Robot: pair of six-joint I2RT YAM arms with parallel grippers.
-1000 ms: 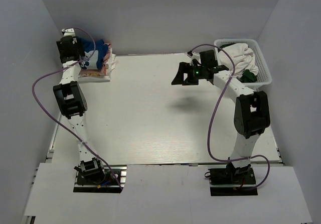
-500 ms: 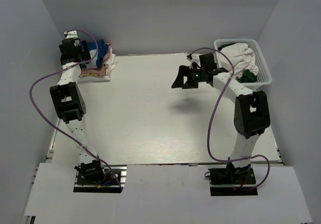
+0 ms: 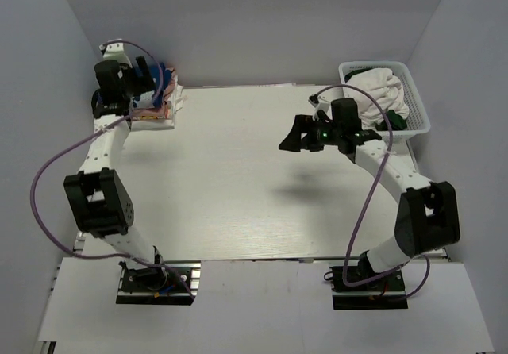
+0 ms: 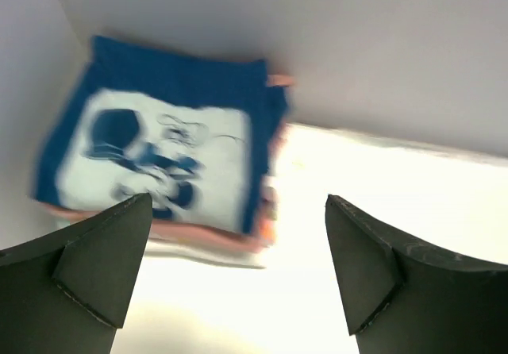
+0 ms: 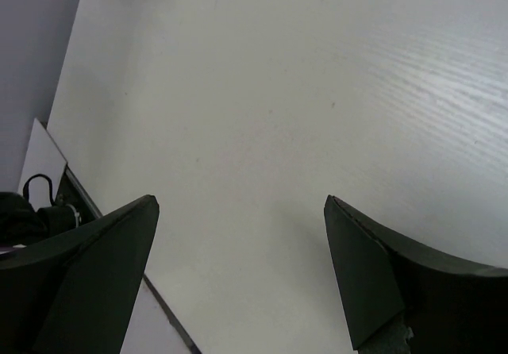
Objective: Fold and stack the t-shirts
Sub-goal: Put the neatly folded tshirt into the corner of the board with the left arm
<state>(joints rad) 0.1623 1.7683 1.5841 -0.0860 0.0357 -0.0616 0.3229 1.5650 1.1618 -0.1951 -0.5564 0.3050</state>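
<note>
A folded dark blue t-shirt with a white and pale-blue print lies on top of a folded salmon-pink t-shirt in the table's far left corner; the stack also shows in the top view. My left gripper hovers well above and near the stack, open and empty, its fingers spread wide. My right gripper is open and empty, held above the bare table right of centre, far from the stack.
A white lattice basket at the far right holds white cloth and a dark green item. A white cloth layer lies under the stack. Grey walls close the table on three sides.
My left gripper has lifted. My right arm has swung toward me over the table, away from the basket.
</note>
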